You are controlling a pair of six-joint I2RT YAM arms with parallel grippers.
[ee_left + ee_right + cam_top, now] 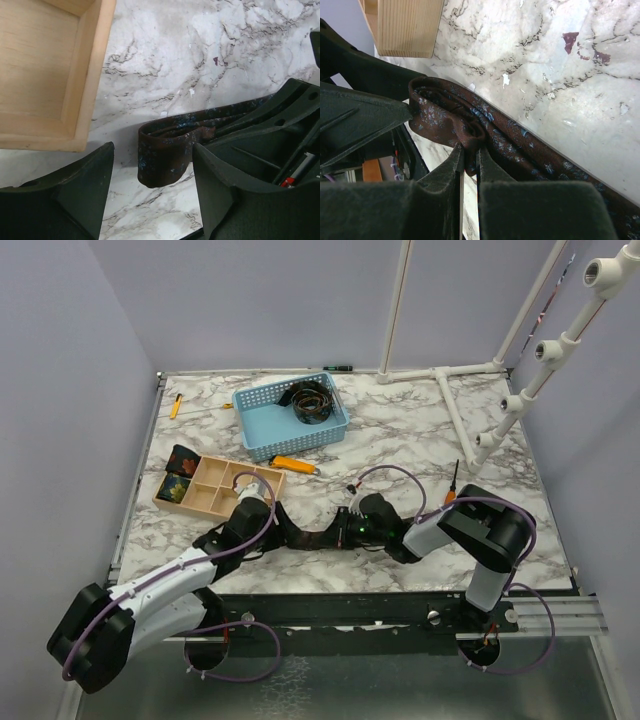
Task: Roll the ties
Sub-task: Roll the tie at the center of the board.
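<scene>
Right hand (470,159): pinching folded brown floral-print tie (439,117) | left hand (152,155): wide, straddling the fold | veined marble table (200,50)

White-grey marble tbl (420,430) w/ dark veins, pale purple walls round it. Blue plastic perforated basket (262,420) sat back-centre, turned at an angle. Light wooden compartment tray (212,497) lay front-left of basket, apart from it; its plain side wall showed in L wrist view (45,75) and a corner in R wrist view (407,25). Orange-handled tool (293,464) lay between basket and tray, just off basket's near corner. Small orange item (175,406) by tbl's left edge. Dark pen-like obj (338,368) at back edge. White pipe frame (455,370) on back-right of tbl, jointed pipe arm (540,380) above the right side. Reddish stain (570,39) on marble.
</scene>
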